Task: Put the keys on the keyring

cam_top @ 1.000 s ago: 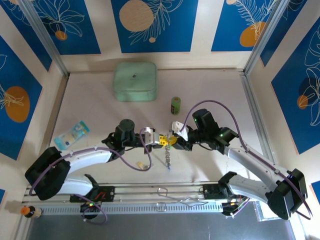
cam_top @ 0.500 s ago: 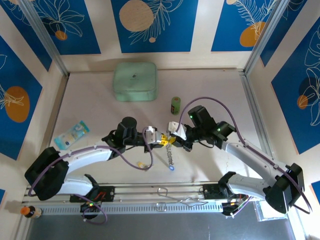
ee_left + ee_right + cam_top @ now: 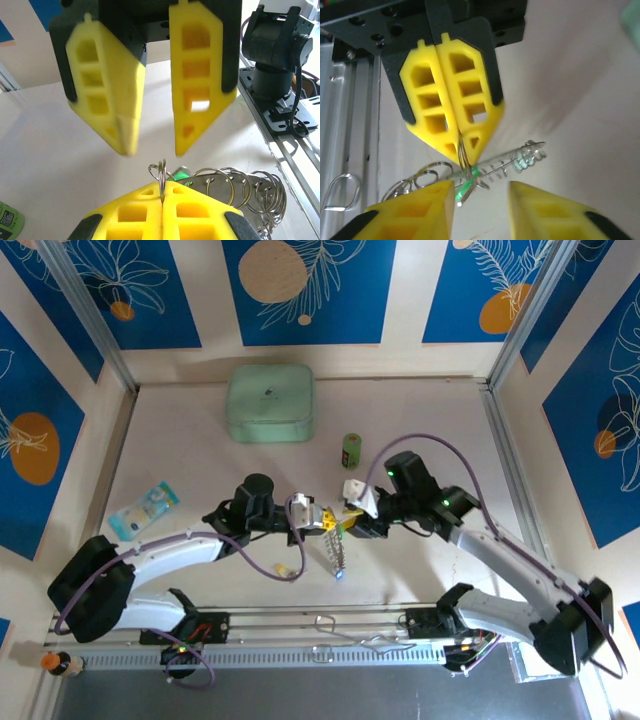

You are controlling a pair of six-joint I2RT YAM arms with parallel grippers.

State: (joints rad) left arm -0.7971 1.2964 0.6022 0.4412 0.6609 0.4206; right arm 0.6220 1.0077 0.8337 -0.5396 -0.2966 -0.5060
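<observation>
In the top external view, the left gripper [image 3: 320, 519] and the right gripper [image 3: 350, 527] are meeting tip to tip above the middle of the table [image 3: 430, 420]. The keyring [image 3: 338, 554] is hanging from between them as a coiled silvery strand, with a blue speck at its lower end that is too small to identify. A mint-green box [image 3: 270, 402] is sitting near the far wall, a small green cylinder [image 3: 351, 450] is standing upright between it and the grippers, and a blue packet [image 3: 145, 508] is lying off to the left.

In the left wrist view, the left gripper [image 3: 163, 186] is pinching a loop of the keyring [image 3: 235, 189] between clenched yellow fingers. The coils are fanning out to the right, and a green-headed key [image 3: 181, 174] is peeking out just behind the fingertips. The right gripper [image 3: 152, 147] is facing it from above, jaws spread apart and touching nothing.

In the right wrist view, the right gripper [image 3: 480, 186] is standing with its jaws parted and empty. The left gripper [image 3: 461, 151] is clamping the keyring [image 3: 522, 159] at its tips. The green-headed key [image 3: 465, 190] is dangling just beneath.
</observation>
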